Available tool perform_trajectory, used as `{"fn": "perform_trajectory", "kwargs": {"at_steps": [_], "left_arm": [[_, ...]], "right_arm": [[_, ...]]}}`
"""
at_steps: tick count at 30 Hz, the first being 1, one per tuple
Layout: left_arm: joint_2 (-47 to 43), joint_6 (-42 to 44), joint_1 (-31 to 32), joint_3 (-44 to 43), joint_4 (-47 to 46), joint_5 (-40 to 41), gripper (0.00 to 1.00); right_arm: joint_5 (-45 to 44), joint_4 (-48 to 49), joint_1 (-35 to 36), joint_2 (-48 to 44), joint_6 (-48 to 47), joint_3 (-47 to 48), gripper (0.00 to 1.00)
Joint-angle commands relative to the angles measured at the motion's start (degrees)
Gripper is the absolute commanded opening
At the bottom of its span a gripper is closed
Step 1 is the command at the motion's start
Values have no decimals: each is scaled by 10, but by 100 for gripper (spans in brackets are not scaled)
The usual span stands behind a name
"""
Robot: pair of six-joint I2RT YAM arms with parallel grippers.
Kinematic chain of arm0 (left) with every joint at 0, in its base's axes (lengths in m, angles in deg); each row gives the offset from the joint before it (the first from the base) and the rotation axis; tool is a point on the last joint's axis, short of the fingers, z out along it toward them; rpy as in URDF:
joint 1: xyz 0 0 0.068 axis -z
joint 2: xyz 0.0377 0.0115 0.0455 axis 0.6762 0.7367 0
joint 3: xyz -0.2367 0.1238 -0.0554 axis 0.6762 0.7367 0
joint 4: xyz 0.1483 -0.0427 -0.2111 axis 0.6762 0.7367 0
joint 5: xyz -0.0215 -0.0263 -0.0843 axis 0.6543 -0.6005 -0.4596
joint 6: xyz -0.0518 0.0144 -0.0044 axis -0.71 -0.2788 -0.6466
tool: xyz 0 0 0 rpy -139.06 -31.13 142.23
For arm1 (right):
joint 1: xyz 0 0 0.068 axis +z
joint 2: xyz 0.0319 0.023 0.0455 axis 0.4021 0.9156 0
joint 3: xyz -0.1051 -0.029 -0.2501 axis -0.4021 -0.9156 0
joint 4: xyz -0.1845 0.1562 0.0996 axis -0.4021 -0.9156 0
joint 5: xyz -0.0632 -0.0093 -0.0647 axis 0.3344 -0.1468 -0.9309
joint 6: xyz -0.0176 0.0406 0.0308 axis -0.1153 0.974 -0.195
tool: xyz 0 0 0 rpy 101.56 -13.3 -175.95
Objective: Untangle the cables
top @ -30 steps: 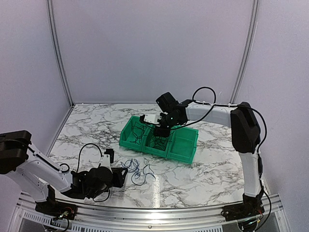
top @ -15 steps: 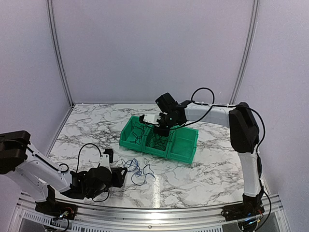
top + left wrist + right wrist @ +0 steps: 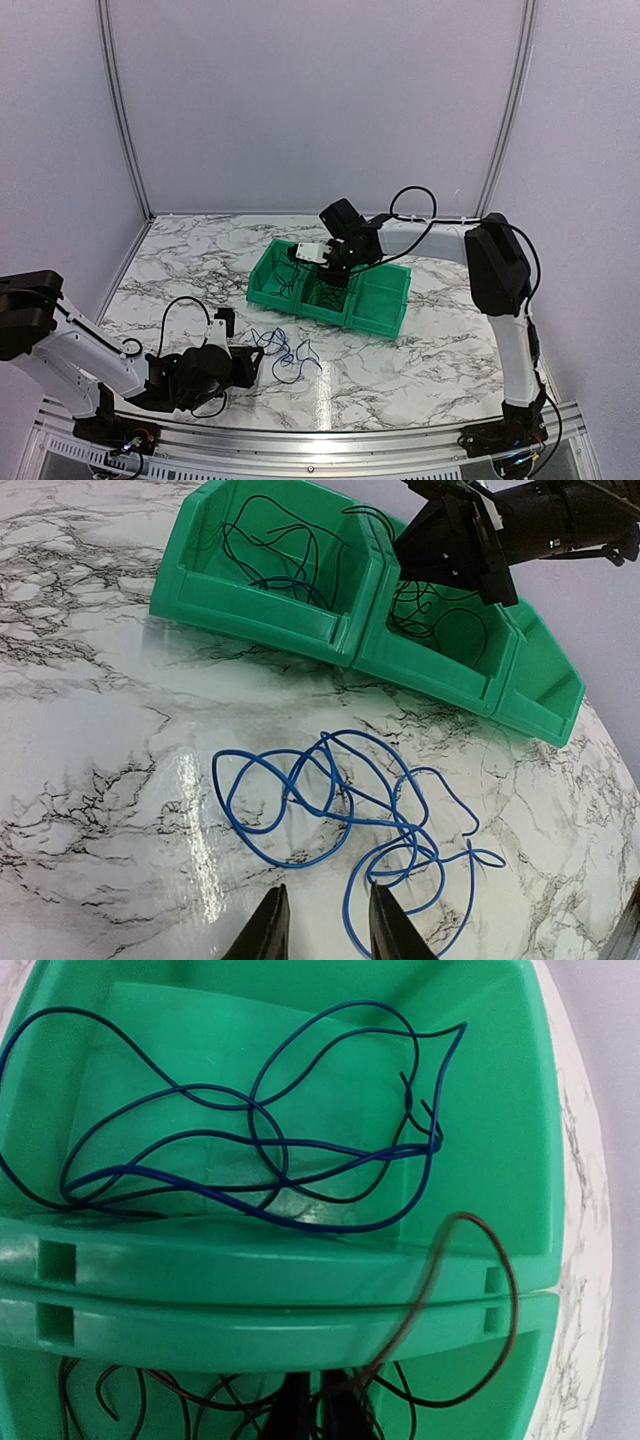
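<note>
A loose tangle of blue cables point(image 3: 300, 780) lies on the marble just ahead of my left gripper point(image 3: 328, 930), also seen from above point(image 3: 285, 355). That gripper point(image 3: 256, 362) is low over the table and open, and one blue strand runs between its fingertips point(image 3: 388, 920) untouched. My right gripper point(image 3: 320, 1415) reaches down into the middle compartment of the green bin point(image 3: 385, 300). It is shut on a black cable point(image 3: 505, 1290) that arcs up over the divider wall. More black cables point(image 3: 150, 1400) lie around its fingers. The left compartment holds blue and black cables point(image 3: 250, 1130).
The green bin point(image 3: 260, 600) has three compartments and stands at mid-table behind the blue tangle. The right arm point(image 3: 560, 520) hangs over its middle compartment. The left arm's own thick black cable point(image 3: 185, 305) loops above its wrist.
My right gripper has gone from open to shut inside the middle compartment, and its wrist has shifted slightly left. The left arm and the blue tangle have not moved.
</note>
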Motion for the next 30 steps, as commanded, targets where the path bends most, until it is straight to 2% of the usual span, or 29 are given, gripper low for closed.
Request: {"fn": "perform_trajectory", "kwargs": {"at_steps": [1,7,13,24,30], "left_arm": [[-9,-3,4,4,9,12,29],[-3,3,4,-1,9,15,29],[4,8,4,-6,9,15,29],[4,11,4,-11,9,10,29],[-6,2,4,0,9,14,30]], "right_arm": [[0,2,2,-10,5,10,1],[14,5,2,-72,15,-34,0],[27,-50,3,-109,8,-57,0],[19,-156,3,-58,11,-10,0],[31,-146,5,-119,37,-8,35]]}}
